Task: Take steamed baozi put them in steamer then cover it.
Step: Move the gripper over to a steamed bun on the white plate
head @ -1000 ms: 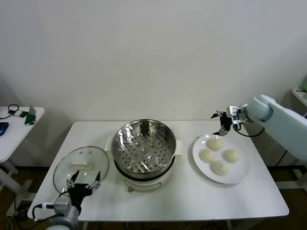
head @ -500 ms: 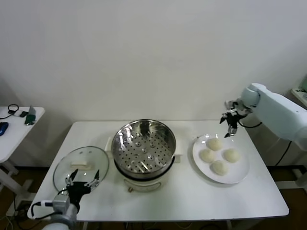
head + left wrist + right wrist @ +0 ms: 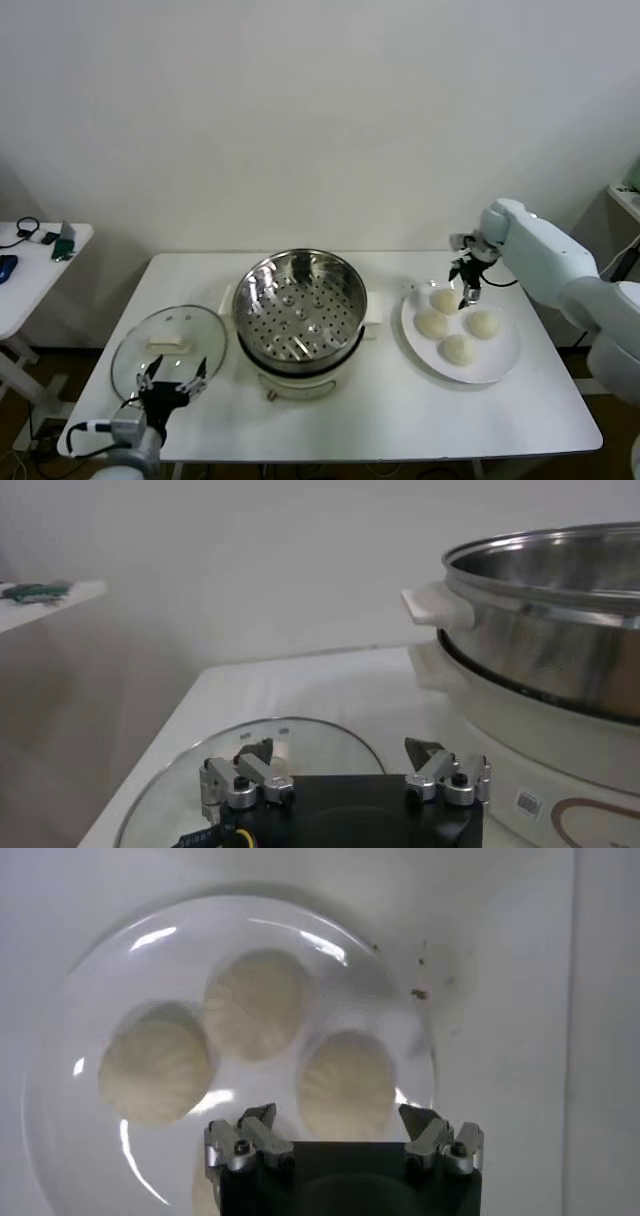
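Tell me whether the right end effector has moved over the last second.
Yes. The right end effector has come down and forward from behind the plate to over its rear bun, fingers open.

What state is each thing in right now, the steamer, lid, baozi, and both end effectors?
steamer: uncovered, empty.
glass lid: lying flat on the table, beside the steamer.
baozi: four, all on the plate.
right end effector: open, above the plate.
left end effector: open, over the lid's near edge.

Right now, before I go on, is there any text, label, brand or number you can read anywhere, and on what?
No text can be read.
Sticker on the steamer base, seen in the left wrist view: a barcode-like label, too small to read.
Brown curved marking beside it: not legible as text.
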### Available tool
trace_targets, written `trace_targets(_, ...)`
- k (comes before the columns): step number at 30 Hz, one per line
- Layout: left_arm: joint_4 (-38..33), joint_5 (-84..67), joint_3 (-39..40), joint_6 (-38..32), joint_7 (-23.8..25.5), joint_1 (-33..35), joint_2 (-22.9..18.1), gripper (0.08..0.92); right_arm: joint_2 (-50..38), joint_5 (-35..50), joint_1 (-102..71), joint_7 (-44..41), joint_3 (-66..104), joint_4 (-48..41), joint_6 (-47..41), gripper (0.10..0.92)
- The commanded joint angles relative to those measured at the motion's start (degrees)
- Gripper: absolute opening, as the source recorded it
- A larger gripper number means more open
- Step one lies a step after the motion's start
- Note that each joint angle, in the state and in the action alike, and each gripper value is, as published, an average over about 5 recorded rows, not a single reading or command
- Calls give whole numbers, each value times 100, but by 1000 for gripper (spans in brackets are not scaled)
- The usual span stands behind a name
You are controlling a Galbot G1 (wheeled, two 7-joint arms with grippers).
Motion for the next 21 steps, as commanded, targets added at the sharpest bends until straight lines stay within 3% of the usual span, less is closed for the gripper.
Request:
trace_targets(1,58,4,19,-17,1,-30,18,823,232,-538,-244,215,578,-441,122,823)
trace_targets(21,168,-19,83,-66,-3,-115,55,823,391,-596,-275,468,671,-518,146,823)
